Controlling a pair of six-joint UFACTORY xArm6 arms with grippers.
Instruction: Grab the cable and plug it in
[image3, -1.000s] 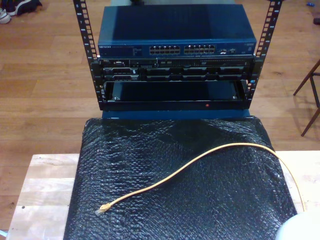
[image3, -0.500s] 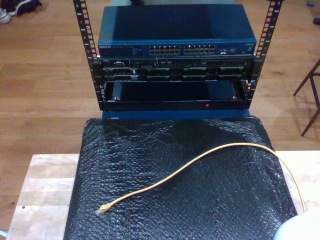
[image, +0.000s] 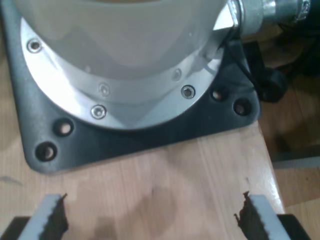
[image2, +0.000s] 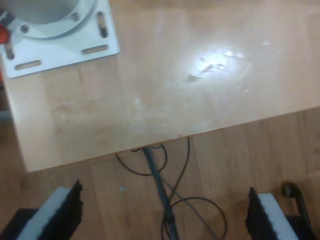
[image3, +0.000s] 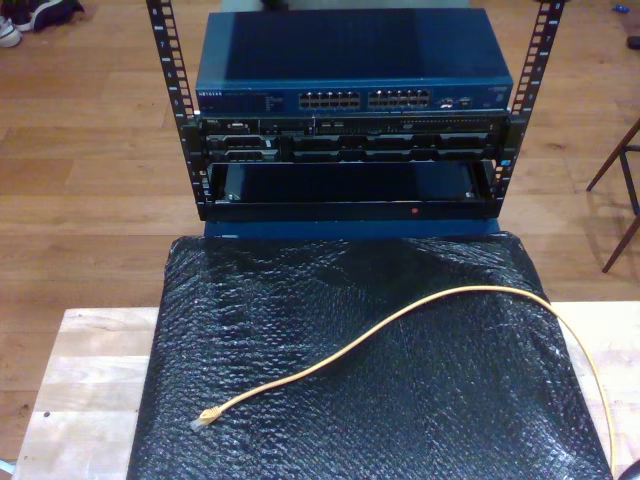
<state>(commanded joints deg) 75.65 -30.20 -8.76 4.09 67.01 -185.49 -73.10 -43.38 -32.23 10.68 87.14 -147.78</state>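
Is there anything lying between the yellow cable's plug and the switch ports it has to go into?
Nothing visible: only bare black bubble wrap lies between the cable plug and the switch ports.

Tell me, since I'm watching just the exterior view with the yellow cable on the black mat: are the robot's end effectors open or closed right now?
Observer: The first end effector is open, its pads wide apart above the bare wooden table.
Operator: Anything close to it?
Observer: A black mounting plate with an arm's round base on it sits just ahead.
Operator: And the other one?
Observer: The second end effector is open too, hanging past the table's edge above thin dark wires on the floor.
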